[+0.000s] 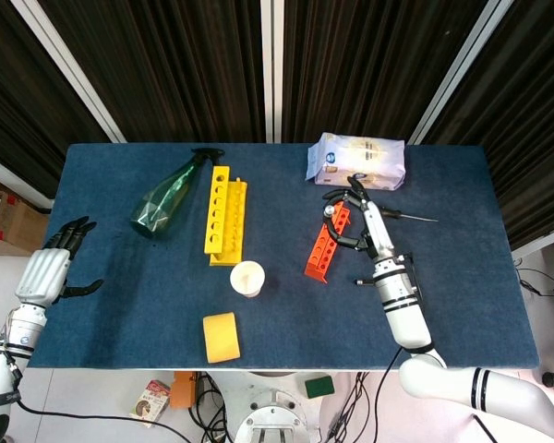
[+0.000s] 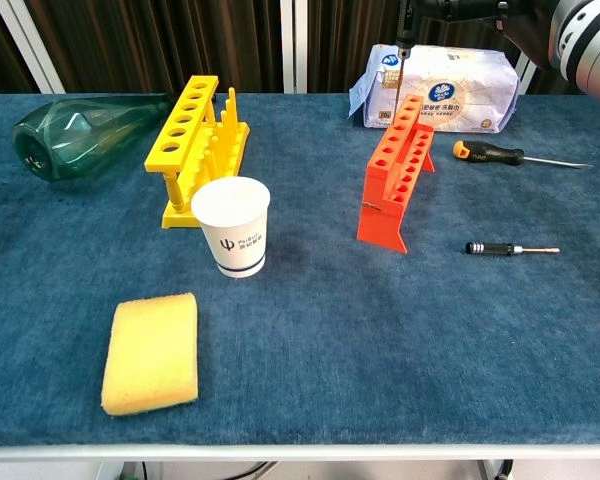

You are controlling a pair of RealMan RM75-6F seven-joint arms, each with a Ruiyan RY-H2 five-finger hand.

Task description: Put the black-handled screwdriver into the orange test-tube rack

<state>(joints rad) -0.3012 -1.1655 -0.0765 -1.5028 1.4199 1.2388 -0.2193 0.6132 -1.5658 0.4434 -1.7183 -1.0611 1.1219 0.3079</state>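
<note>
**Item:** black-handled screwdriver (image 2: 401, 55), slim steel shaft. Held upright and tip-down in the right hand (image 1: 351, 214), just above the far-end holes of the orange plastic test-tube rack (image 2: 395, 170). The tip appears not yet entered, though the chest view is too foreshortened to be sure.

**Handling:** judged light and rigid. The shaft is smooth and likely to slip, so it is best held by the handle and kept vertical. The rack also looks light and may shift if the tip catches a hole's edge.

**Hands:** the right hand's fingers are curled round the handle, which is mostly hidden. The left hand (image 1: 51, 268) is spread and holds nothing, over the left edge of the blue cloth-covered table (image 1: 462, 305).

**Other stock:**
- orange-collared screwdriver (image 2: 490, 153), lying flat
- small black precision driver (image 2: 492, 248), lying flat
- white printed packet (image 2: 450, 75)
- yellow test-tube rack (image 2: 195, 140)
- white paper cup (image 2: 232, 228)
- yellow sponge (image 2: 152, 350)
- green glass bottle (image 2: 75, 130), lying on its side
</note>
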